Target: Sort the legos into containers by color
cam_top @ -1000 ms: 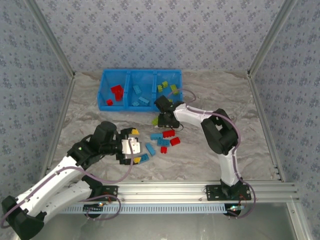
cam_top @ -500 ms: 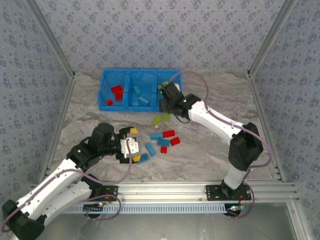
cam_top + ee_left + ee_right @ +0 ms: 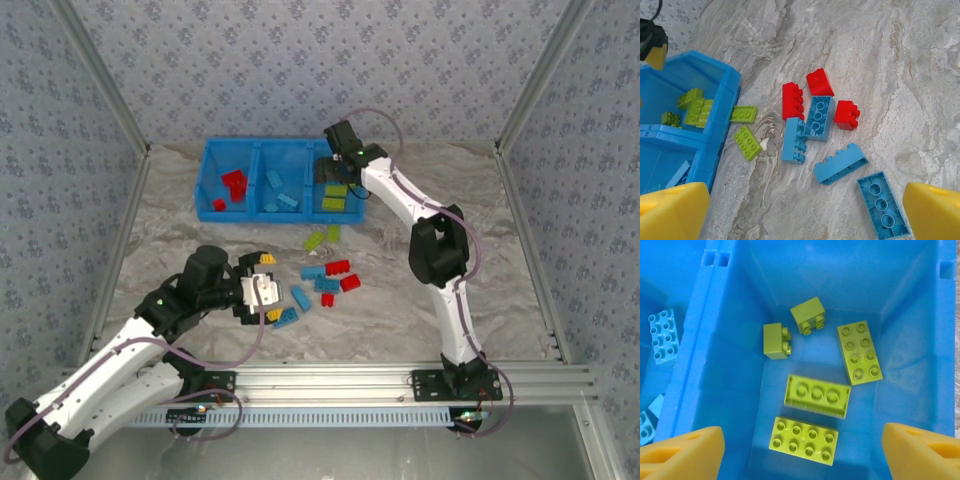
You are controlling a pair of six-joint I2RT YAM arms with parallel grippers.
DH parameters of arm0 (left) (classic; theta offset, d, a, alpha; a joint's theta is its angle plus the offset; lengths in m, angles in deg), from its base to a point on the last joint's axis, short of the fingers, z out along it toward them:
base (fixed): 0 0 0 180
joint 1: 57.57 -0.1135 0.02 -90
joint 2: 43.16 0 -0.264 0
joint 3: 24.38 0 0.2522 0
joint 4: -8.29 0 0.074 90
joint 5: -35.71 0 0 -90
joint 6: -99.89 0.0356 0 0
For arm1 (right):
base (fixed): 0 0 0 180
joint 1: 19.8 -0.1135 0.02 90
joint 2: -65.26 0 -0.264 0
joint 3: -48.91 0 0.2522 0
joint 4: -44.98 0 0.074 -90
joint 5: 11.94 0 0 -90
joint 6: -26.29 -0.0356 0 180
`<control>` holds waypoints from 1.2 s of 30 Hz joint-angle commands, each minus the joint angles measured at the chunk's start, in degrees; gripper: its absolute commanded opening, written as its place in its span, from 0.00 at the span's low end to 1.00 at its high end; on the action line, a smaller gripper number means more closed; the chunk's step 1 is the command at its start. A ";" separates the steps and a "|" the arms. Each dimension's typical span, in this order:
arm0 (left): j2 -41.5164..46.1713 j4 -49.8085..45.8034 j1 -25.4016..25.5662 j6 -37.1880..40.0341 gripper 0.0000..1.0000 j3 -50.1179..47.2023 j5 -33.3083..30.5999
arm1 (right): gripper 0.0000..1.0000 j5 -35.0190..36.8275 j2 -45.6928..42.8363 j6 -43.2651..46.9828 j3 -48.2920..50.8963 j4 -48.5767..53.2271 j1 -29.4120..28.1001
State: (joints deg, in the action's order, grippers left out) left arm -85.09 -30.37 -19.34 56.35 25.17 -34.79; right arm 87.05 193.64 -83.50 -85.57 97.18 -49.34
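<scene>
Sorting is mid-run. The right gripper (image 3: 801,449) hangs over the right compartment (image 3: 912,365) of the bin (image 3: 207,175). Its jaws are spread wide with nothing between them, and five green legos (image 3: 817,396) lie on the compartment floor below. Judged: this is the release end of a green delivery, so this arm is free for another pick. The left gripper (image 3: 802,212) is on the near side of the bin, also spread wide and empty. It looks down on the unsorted pile on the table (image 3: 920,75). Two loose green legos (image 3: 747,142) lie just beside the bin's near wall, below the right compartment. Three red legos (image 3: 793,100) and four light-blue legos (image 3: 819,118) sit further out from the bin, several of them touching. The bin's left compartment holds reds (image 3: 233,183) and the middle one holds blues (image 3: 280,200). Next move, as I read it: send the right arm to the two greens nearest the bin. The left arm needs a brick at the edge of the cluster, since the packed ones leave little finger room.
</scene>
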 commanded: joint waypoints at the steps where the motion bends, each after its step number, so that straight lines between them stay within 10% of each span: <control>1: -0.62 1.09 -0.44 -0.31 0.99 -0.37 0.26 | 0.85 0.20 -4.16 2.13 -2.34 3.86 -0.43; 17: -0.52 1.08 -1.51 0.66 0.99 -0.42 5.89 | 0.99 1.41 -47.91 -2.16 51.61 -2.96 -10.05; 26: -0.16 -0.99 -2.83 4.96 0.99 -1.00 10.60 | 0.94 -7.89 -46.10 7.53 60.98 -0.33 -10.80; 36: -0.18 -1.44 -2.88 5.88 0.99 -1.25 10.42 | 0.82 -3.84 -30.78 26.29 50.13 4.14 -12.55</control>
State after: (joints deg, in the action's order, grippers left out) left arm -85.92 -30.99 -21.96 60.57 24.41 -26.42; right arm 83.16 161.31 -65.49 -32.11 99.14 -61.06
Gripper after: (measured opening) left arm 0.993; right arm 0.818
